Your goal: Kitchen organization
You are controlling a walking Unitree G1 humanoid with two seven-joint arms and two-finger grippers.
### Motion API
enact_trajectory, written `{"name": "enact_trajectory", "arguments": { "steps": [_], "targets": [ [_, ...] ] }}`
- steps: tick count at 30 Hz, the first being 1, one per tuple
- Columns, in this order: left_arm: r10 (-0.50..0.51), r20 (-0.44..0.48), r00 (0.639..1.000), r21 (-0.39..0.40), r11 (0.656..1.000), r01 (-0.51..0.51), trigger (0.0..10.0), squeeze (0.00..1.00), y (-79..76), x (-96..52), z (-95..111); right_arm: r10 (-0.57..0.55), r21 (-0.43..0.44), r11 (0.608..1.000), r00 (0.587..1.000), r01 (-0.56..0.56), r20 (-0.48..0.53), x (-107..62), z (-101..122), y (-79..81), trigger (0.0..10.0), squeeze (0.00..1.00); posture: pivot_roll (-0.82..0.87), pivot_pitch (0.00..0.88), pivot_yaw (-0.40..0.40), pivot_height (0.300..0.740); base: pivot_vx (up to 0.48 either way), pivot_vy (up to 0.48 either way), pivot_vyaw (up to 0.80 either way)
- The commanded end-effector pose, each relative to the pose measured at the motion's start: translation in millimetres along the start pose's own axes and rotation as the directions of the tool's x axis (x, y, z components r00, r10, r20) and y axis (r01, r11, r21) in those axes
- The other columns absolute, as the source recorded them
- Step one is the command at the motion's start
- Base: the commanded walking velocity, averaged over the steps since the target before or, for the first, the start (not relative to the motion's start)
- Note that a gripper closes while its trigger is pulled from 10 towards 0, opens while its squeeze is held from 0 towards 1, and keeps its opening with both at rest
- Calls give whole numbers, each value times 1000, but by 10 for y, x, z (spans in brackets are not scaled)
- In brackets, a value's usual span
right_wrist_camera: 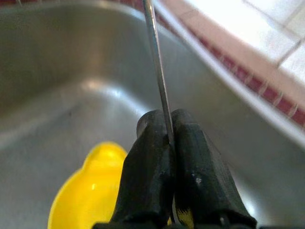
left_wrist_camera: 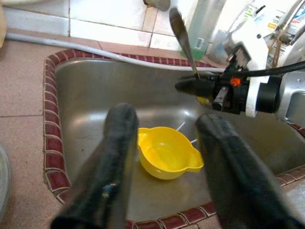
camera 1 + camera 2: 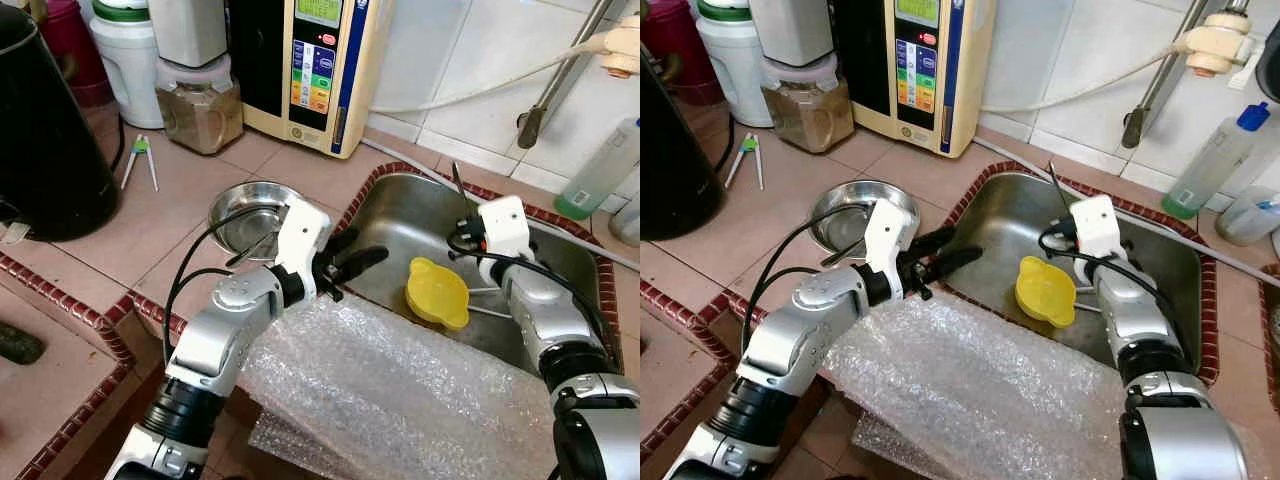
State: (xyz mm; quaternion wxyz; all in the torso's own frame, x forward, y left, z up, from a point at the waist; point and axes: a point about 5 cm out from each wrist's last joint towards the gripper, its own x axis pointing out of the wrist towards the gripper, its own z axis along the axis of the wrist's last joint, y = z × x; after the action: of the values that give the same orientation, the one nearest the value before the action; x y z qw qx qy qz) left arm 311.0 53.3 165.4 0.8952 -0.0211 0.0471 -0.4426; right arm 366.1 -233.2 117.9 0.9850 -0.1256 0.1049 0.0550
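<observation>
Right gripper (image 1: 167, 143) clamped on a spoon (image 2: 183, 38) handle, lifting it upright out of the sink (image 3: 400, 215) above the yellow bowl (image 3: 437, 292); left gripper (image 2: 167, 157) open, hovering at sink's left rim, ready to assist.

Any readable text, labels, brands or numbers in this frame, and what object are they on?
None can be read.
Water appliance: display and coloured button labels too small and blurred.
Clear bottle: barcode label, digits illegible.
Packaging on the counter behind the sink: coloured print, blurred.
Green-tinted bottle: no legible label.
</observation>
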Motion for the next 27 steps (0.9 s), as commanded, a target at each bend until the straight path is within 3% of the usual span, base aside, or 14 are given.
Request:
{"name": "enact_trajectory", "arguments": {
  "steps": [1,13,20,23,27],
  "targets": [
    [-30,-18,999,26,999,30,10000,1000,-61,10,3,-9,9,1000,999,10,-48,-15,-76,-35,10000,984,39,95,-75,740,0,0,0],
    [12,-19,1000,50,999,-11,10000,1000,-32,-26,-24,6,34,999,996,-3,-88,-16,-171,38,10000,1000,37,98,-87,740,0,0,0],
    [30,-23,999,45,999,-29,10000,1000,-29,-53,-56,29,98,995,994,-19,-109,-13,-219,103,10000,1000,39,98,-90,740,0,0,0],
    [37,-27,999,46,998,-36,10000,1000,-22,-74,-68,32,72,997,994,-25,-106,-10,-214,118,10000,1000,43,95,-92,740,0,0,0],
    [44,-34,998,52,998,-42,10000,1000,-13,-113,-87,27,150,989,993,-10,-111,-9,-223,117,10000,1000,45,92,-91,740,0,0,0]
  ]
}}
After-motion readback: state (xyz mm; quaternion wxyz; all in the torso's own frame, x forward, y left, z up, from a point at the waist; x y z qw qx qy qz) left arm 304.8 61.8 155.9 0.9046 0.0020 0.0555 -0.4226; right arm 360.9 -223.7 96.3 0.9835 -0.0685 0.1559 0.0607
